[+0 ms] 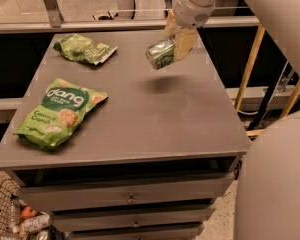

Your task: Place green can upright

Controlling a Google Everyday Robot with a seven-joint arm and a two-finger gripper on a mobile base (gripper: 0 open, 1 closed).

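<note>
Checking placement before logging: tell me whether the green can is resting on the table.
No, the gripper holds the green can tilted in the air above the table, its shadow on the surface below.
</note>
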